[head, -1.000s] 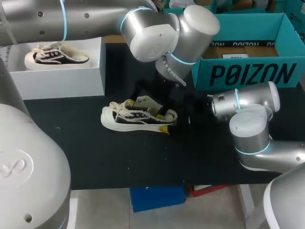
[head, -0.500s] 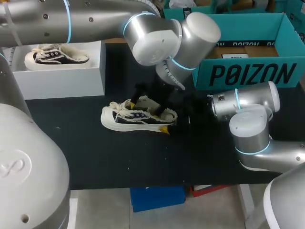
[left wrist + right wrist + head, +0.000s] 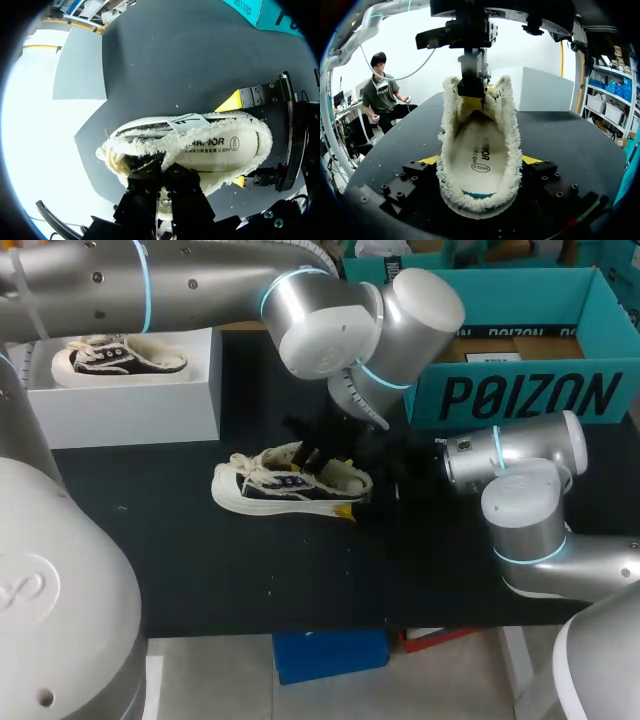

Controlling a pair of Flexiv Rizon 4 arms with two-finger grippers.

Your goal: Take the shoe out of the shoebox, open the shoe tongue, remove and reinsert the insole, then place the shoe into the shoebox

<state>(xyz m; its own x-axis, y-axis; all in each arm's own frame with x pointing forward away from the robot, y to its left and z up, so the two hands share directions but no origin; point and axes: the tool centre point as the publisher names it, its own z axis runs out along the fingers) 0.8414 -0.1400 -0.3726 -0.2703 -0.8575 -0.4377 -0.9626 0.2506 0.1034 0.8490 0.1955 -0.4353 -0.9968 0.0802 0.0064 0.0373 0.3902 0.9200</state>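
A black-and-cream shoe point(image 3: 285, 488) with a fleecy lining lies on its sole on the black table, toe toward my left. Its cream insole point(image 3: 215, 145) lies flat inside. My left gripper point(image 3: 312, 458) comes down from above into the shoe's opening by the tongue. Its fingers point(image 3: 150, 177) are shut together there, and its yellow tips point(image 3: 472, 102) show inside the forepart. Whether they pinch anything thin is hidden. My right gripper point(image 3: 481, 161) straddles the heel, with a yellow tip point(image 3: 230, 102) pressed to each side of the shoe point(image 3: 480, 200). The teal shoebox point(image 3: 520, 395) stands open at the back right.
A white box point(image 3: 130, 405) at the back left holds a second shoe point(image 3: 115, 355). My left arm's big elbow hangs over the middle of the table, in front of the teal box. Bare black tabletop lies in front of the shoe.
The insole lay inside the shoe a second ago; now it still lies inside. My left gripper's fingers have closed and dipped into the opening. The right arm has kept still.
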